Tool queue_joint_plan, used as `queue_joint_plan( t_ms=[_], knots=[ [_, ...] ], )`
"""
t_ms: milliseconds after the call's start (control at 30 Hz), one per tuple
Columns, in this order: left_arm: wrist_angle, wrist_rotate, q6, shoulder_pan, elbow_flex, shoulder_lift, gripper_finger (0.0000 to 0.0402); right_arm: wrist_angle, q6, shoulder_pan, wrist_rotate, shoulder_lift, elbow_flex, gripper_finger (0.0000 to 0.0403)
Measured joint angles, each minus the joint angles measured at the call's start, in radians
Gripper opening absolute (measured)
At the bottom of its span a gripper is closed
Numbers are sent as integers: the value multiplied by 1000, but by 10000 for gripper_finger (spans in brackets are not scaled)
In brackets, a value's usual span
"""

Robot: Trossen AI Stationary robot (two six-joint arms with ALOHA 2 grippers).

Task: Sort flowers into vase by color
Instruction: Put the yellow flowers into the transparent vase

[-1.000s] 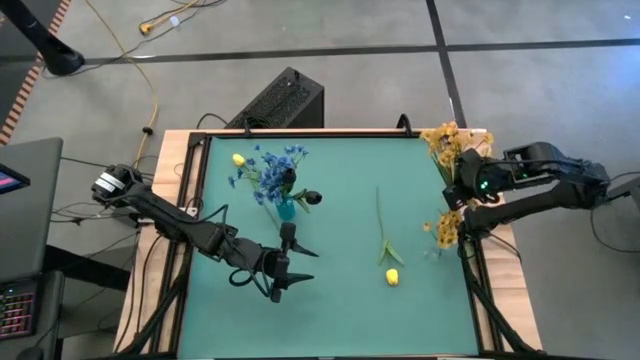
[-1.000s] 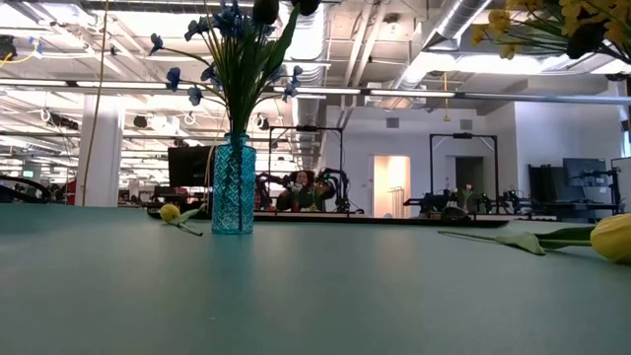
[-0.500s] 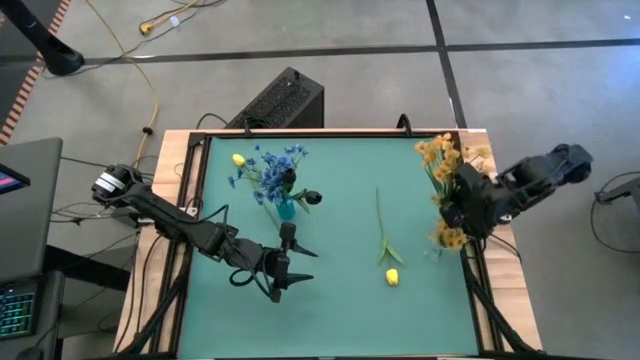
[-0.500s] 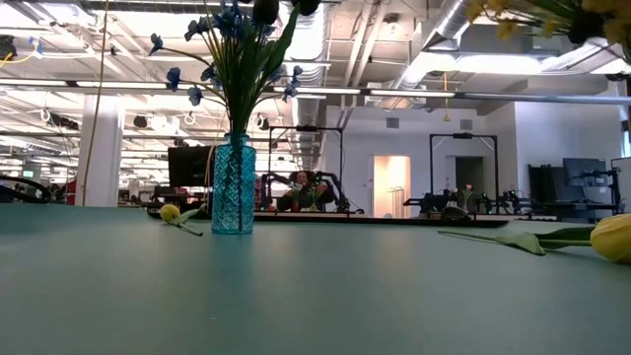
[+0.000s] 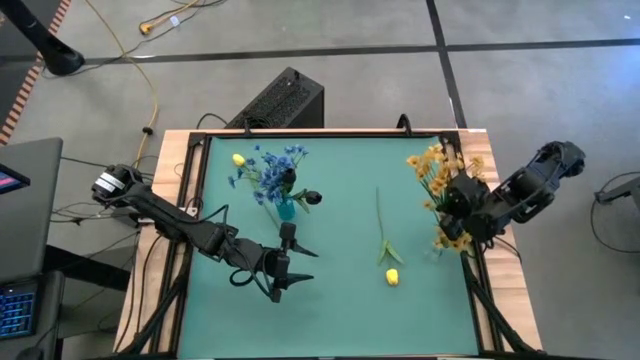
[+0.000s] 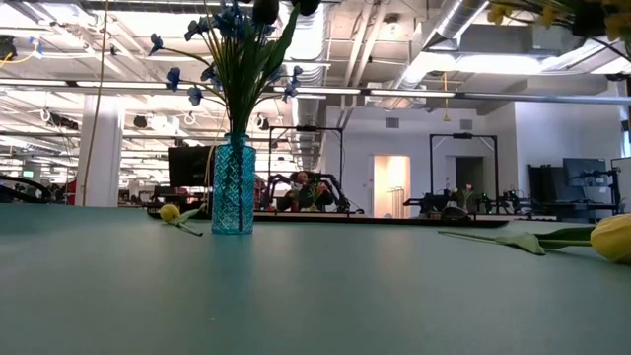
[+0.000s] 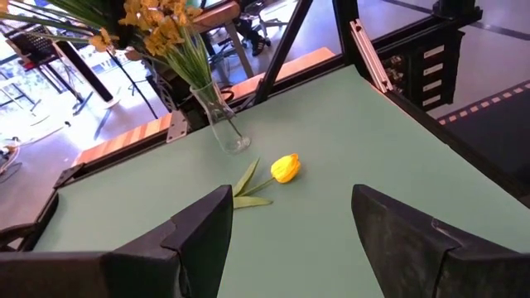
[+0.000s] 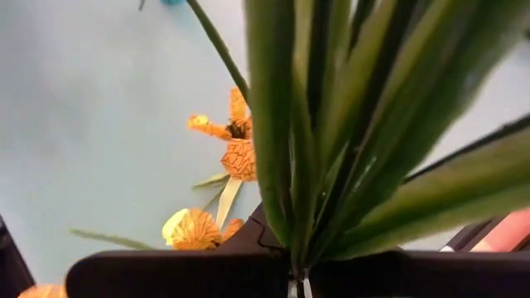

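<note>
A blue glass vase holding blue flowers and a dark bud stands left of the table's middle. A small yellow bud lies behind it. A yellow bud on a long stem lies right of the middle. A clear vase with yellow-orange flowers stands at the right edge. Above that vase my right gripper is shut on a yellow-orange sprig. My left gripper hovers open near the front, left of the middle. My right gripper pinches the yellow-orange sprig where its green stems and leaves run together, between its two fingers. The gripper slants down from the table's right side. The sprig fans out beyond the fingers, blossoms toward the table's middle, lifted clear of the table.
A dark box sits behind the table's far edge. Free green table top lies between the two vases, crossed only by the long-stemmed yellow bud.
My right gripper has swung with the yellow-orange sprig from the right edge a little toward the table's left and near edges, and has rolled. The sprig's blossoms now hang farther in over the table. The left arm has kept still.
</note>
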Motion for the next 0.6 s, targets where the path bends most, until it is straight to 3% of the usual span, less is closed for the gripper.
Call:
queue_joint_plan(
  t_ms=[600],
  knots=[
    [-2,8,3,0,0,0,236,0,42,29,-3,-17,-137,44]
  ],
)
